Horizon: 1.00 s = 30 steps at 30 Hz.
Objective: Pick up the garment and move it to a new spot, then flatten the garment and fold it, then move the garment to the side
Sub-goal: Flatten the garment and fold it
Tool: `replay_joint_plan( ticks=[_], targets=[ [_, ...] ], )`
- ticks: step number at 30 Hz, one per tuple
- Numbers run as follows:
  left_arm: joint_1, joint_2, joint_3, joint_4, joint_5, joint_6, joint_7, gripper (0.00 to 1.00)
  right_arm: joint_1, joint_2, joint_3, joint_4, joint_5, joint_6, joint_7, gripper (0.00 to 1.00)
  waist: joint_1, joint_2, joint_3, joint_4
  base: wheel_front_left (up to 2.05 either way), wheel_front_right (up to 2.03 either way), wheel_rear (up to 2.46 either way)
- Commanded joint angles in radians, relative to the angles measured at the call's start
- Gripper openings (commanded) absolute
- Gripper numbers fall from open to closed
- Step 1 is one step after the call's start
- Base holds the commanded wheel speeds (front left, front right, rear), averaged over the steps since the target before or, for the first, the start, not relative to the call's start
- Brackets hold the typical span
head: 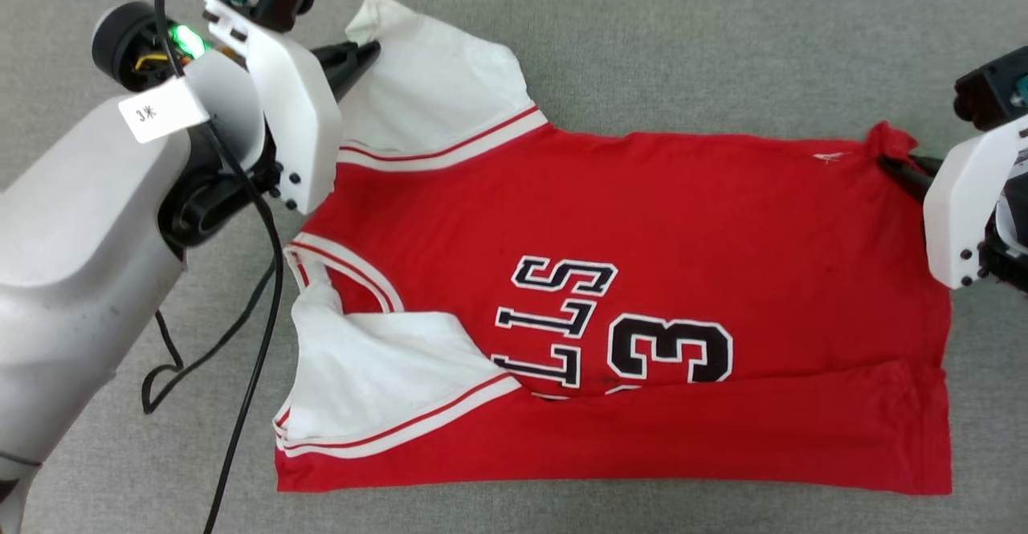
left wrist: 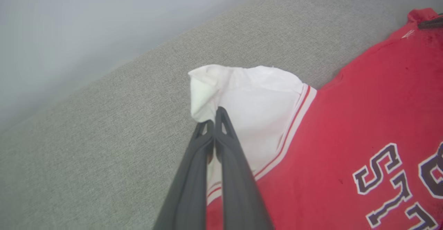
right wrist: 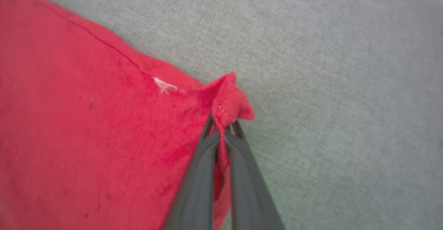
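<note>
Jersey [head: 683,221] cloth is pinched at two far corners. The left gripper [left wrist: 214,117] has its fingers [left wrist: 193,174] pressed together on the edge of the far white sleeve [left wrist: 256,102], which bunches up just past the tips. The right gripper [right wrist: 224,122] has its fingers [right wrist: 204,174] closed on the far hem corner [right wrist: 228,95], lifted into a small red peak.

Outward from these grips, the shirt lies spread front-up on the grey cloth-covered worktop [head: 723,36], collar towards the robot's left and hem towards its right. Its body looks mostly smooth. The near long edge [head: 723,430] is turned over onto the front, covering the bottom of the black lettering and the "3", and the near sleeve [head: 377,373] lies in on the chest.

By my reading, placing and flattening are done and the first lengthwise fold is in. With both far corners held, bringing the far side over looks next. Further folding and the move aside remain.
</note>
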Motion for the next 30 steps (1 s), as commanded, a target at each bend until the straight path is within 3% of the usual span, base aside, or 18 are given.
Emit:
replay_joint_plan(
  ticks=[1, 9, 18, 30],
  targets=[
    [0.015, 0.008, -0.001, -0.001, -0.005, 0.0, -0.004, 0.0, 0.016, 0.002, 0.001, 0.005, 0.008, -0.001, -0.01, 0.0, 0.0, 0.0, -0.026, -0.005, 0.0, 0.0, 0.0],
    [0.098, 0.034, -0.016, -0.045, -0.028, 0.016, -0.013, 0.0, 0.081, 0.006, 0.014, -0.01, 0.017, -0.001, -0.145, 0.0, 0.0, 0.0, -0.121, -0.007, 0.0, 0.0, 0.0],
    [0.241, 0.075, -0.034, -0.139, -0.055, 0.065, -0.037, 0.0, 0.197, -0.021, 0.021, -0.052, 0.035, -0.001, -0.186, 0.0, 0.0, 0.0, -0.228, 0.01, 0.0, 0.0, 0.0],
    [0.533, 0.172, -0.042, -0.319, -0.116, 0.212, -0.126, 0.0, 0.467, -0.04, -0.067, -0.152, 0.04, -0.001, -0.23, 0.0, 0.0, 0.0, -0.326, 0.023, 0.0, 0.0, 0.0]
  ],
)
